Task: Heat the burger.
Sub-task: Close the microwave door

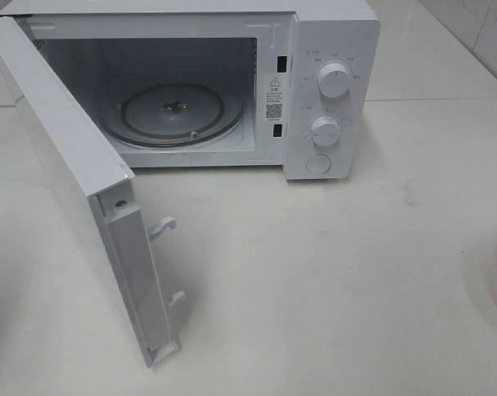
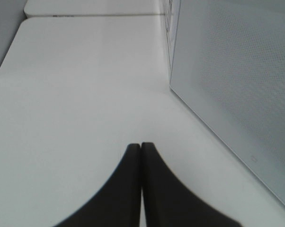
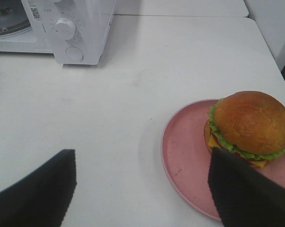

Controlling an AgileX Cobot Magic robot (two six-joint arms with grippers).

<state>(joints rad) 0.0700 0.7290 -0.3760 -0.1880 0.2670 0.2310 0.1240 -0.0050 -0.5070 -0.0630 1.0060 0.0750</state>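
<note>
Clearly the left end effector (image 2: 141, 156) is fully closed, its two dark fingers (image 2: 126, 189) pressed together with nothing between them, hovering above the white tabletop (image 2: 81, 94) beside the open microwave door (image 2: 237, 94). Over on the other side, the right end effector (image 3: 142, 189) is spread wide and grips nothing. The burger (image 3: 250, 126) sits on the pink plate (image 3: 185, 156), near the right-hand fingertip (image 3: 242, 189). The microwave (image 1: 331, 49) stands open, its glass turntable (image 1: 178, 111) bare.
</note>
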